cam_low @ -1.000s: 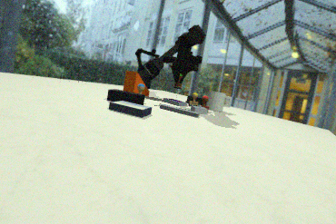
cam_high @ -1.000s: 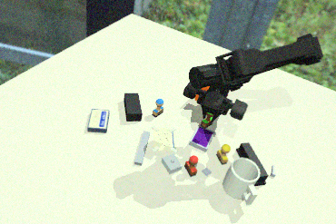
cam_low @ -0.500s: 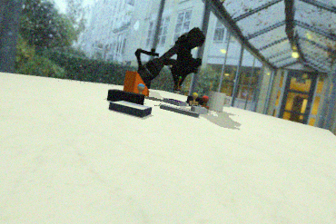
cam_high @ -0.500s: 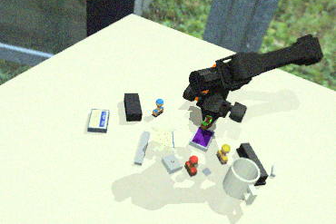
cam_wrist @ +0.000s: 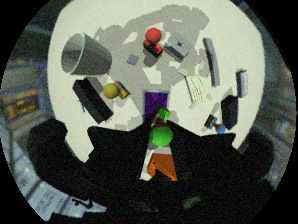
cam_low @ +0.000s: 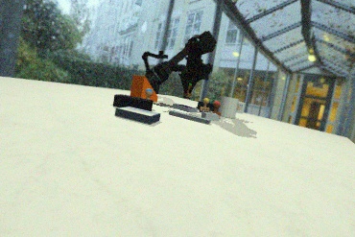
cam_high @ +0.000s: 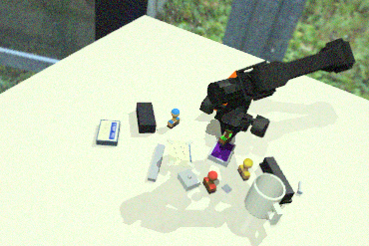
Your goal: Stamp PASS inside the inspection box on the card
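Note:
My gripper (cam_high: 226,129) (cam_low: 189,88) is shut on the green-topped stamp (cam_high: 225,138) (cam_wrist: 161,136), which it holds upright over the back part of the purple ink pad (cam_high: 220,153) (cam_wrist: 156,101). The stamp seems to hang a little above the pad; its underside is hidden. The pale card (cam_high: 179,152) (cam_wrist: 196,90) lies beside the pad, with thin lines on it; its box and any print are too blurred to tell. Red (cam_high: 212,175) (cam_wrist: 153,35), yellow (cam_high: 247,163) (cam_wrist: 111,90) and blue (cam_high: 175,112) (cam_low: 149,92) knobbed stamps stand around them. Stamp wording is not readable.
A grey mug (cam_high: 263,197) (cam_wrist: 90,56) stands near a long black block (cam_high: 277,179) (cam_wrist: 93,100). A grey block (cam_high: 188,179) and a grey bar (cam_high: 156,162) lie near the card. Another black block (cam_high: 146,118) and a labelled box (cam_high: 108,132) lie farther left.

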`<state>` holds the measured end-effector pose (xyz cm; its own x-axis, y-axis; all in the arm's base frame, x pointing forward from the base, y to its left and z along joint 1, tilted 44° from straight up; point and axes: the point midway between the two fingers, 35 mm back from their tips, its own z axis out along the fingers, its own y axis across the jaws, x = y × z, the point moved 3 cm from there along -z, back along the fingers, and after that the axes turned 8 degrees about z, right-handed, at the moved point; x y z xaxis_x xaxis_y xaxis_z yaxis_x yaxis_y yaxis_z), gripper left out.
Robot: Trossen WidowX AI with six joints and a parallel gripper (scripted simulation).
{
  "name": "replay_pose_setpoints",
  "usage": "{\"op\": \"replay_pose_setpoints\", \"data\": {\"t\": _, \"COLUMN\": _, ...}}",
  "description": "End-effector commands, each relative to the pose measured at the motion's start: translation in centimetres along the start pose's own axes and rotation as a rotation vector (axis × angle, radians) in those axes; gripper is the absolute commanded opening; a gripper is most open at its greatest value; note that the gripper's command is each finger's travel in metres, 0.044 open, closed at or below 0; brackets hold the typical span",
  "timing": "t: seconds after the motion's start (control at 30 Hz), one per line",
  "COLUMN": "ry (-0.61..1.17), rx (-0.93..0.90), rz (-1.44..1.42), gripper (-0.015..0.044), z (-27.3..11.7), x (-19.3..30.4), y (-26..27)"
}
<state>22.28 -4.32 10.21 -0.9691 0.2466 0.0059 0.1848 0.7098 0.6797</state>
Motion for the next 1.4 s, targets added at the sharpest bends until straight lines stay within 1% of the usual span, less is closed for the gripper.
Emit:
{"op": "replay_pose_setpoints", "data": {"t": 0.0, "ry": -0.004, "rx": -0.004, "rz": 0.005, "gripper": 0.0, "z": 0.3, "x": 0.0, "y": 0.0}}
{"op": "replay_pose_setpoints", "data": {"t": 1.37, "ry": -0.004, "rx": -0.006, "rz": 0.002, "gripper": 0.0, "z": 3.0, "x": 0.1, "y": 0.2}}
